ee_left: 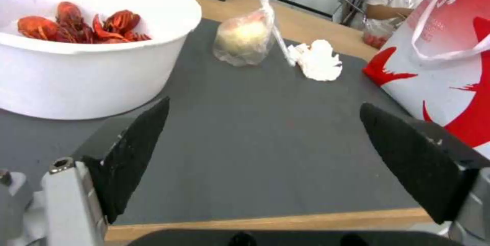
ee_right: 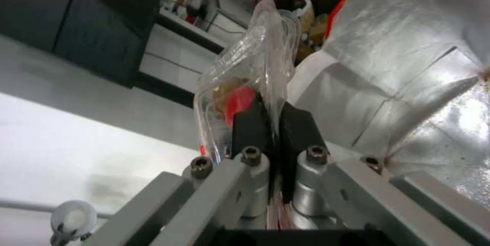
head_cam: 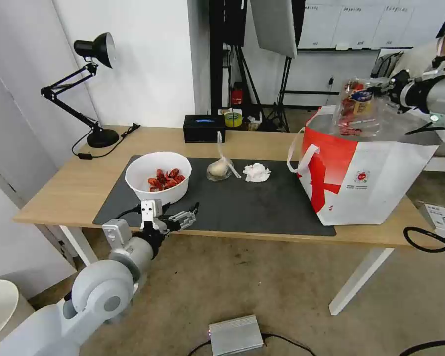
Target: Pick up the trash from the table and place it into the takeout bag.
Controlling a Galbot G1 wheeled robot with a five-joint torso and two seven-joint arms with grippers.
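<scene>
Right claw pinches clamshell above takeout bag.

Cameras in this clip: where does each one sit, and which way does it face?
Head view: high, looking down at the table; left gripper low, right gripper holding the clamshell above the takeout bag.
Left wrist view: between its open fingers, facing the bowl and tissue, both also in the head view.
Right wrist view: behind its shut fingers, facing the bag's foil lining.
</scene>
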